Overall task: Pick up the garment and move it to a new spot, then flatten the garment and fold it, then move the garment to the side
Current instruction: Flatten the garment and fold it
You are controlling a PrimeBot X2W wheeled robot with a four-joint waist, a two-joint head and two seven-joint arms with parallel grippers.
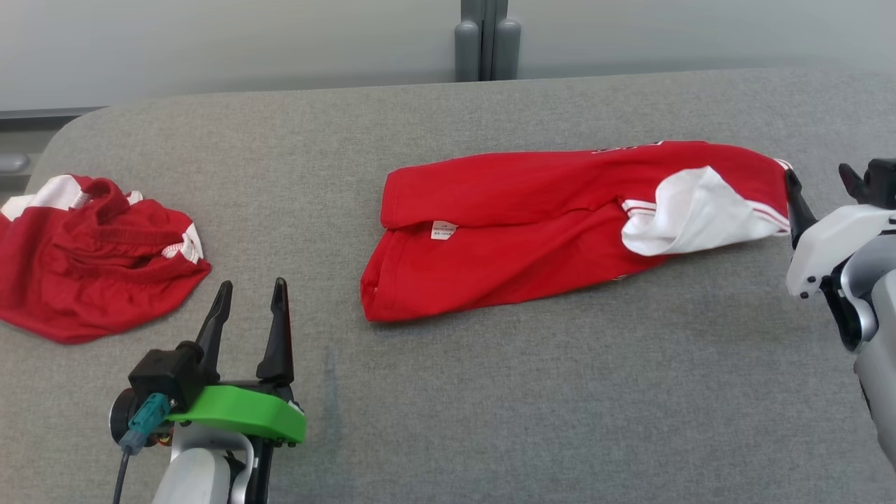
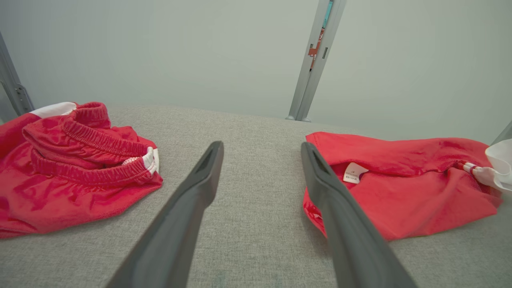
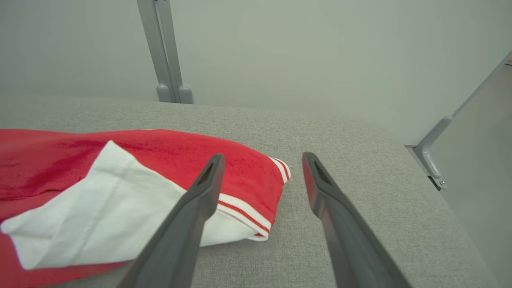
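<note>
The garment [image 1: 504, 224] is red with a white sleeve and striped cuff, and lies folded lengthwise on the grey padded table [image 1: 560, 406], right of centre. A small white label shows near its left end. My right gripper [image 1: 819, 175] stands open just off the garment's right end. In the right wrist view the garment [image 3: 160, 152] lies under and left of that gripper [image 3: 263, 158], whose left finger crosses the cuff; nothing is held. My left gripper [image 1: 253, 283] is open at the lower left, apart from the garment [image 2: 400, 200]. In its own wrist view that gripper [image 2: 262, 145] is over bare table.
A second red piece, shorts with an elastic waistband [image 1: 91, 266], lies bunched at the table's left edge, also seen as shorts [image 2: 72, 172] left of my left fingers. A grey post [image 1: 486, 42] stands behind the table. The table's right edge [image 3: 420, 160] is close to my right gripper.
</note>
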